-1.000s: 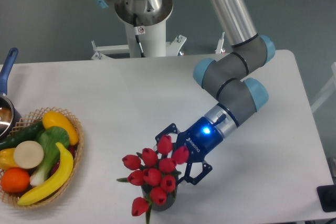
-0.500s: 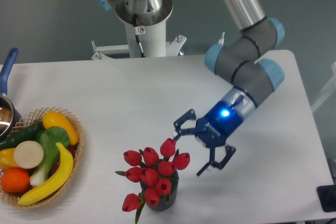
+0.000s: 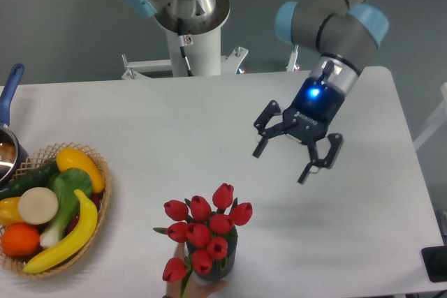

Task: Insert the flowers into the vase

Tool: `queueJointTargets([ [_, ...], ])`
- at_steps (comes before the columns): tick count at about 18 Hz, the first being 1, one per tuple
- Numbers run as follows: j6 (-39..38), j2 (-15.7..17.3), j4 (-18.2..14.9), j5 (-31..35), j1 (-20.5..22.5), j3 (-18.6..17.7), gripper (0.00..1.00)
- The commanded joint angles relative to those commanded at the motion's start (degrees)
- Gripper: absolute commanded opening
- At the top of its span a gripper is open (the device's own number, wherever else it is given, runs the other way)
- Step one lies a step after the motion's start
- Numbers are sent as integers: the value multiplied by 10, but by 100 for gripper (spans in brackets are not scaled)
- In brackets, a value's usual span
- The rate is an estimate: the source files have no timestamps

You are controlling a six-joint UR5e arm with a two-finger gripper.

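The flowers (image 3: 203, 232), a bunch of red tulip buds with green leaves, stand upright in the vase (image 3: 213, 270), a small dark grey cup near the table's front edge. The buds hide most of the vase. My gripper (image 3: 281, 163) is open and empty. It hangs above the table to the upper right of the flowers, well apart from them. A hand's fingertips (image 3: 206, 288) touch the vase's base from the front.
A wicker basket (image 3: 98, 197) with a banana, an orange, a pepper and other produce sits at the left. A pot with a blue handle (image 3: 10, 92) is at the far left edge. The robot's base (image 3: 192, 33) stands behind the table.
My gripper let go of the flowers, opened and drew back up and to the right. The flowers now stand in the vase, and fingertips have appeared at the vase's base.
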Motion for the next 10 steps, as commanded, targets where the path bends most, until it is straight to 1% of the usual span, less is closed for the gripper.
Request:
queueJointTargets([
  [1,0,1,0,55,0,-5,100],
  [4,-5,0,0,291,-4,-14,100],
  [5,-5,-3,-3,360,-5,-15,100],
  [6,-5,-3,-4,401,-5,-20,100],
  [7,-4,-4,-4,412,-4,-35,100],
  [8,-3,-7,-4,412,-2,-41,100],
  [10,1,-8,-4,416,-2,-43,100],
])
